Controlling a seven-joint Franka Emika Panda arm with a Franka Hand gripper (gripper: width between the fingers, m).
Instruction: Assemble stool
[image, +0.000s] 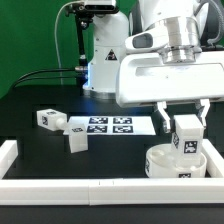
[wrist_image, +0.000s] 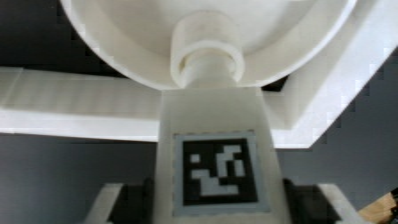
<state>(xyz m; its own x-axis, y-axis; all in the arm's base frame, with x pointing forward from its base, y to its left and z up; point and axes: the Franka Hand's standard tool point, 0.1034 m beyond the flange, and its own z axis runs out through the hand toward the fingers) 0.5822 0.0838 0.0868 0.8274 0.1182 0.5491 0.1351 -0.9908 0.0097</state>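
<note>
At the near edge of the worktop, just behind the front border rail, we find the seat lying flat in the corner toward the exterior view's right. Directly above it the pincer is clamped on one leg, which it holds upright with the tag facing outward. In the wrist view the fingers press on either flank of that block. Its round peg end meets the hollow of the seat (whether it is fully home or only touching, we cannot tell).

Farther back, toward the exterior view's left, a loose leg lies just beside the marker board. A second loose leg lies a little beyond it, and both are well apart from the seat. Behind everything stands the arm's base.

We judge the job to be in its early part. We see no other leg standing fixed in the seat, so this looks like the first one being fitted. At least the two loose ones remain to be fetched and joined.
</note>
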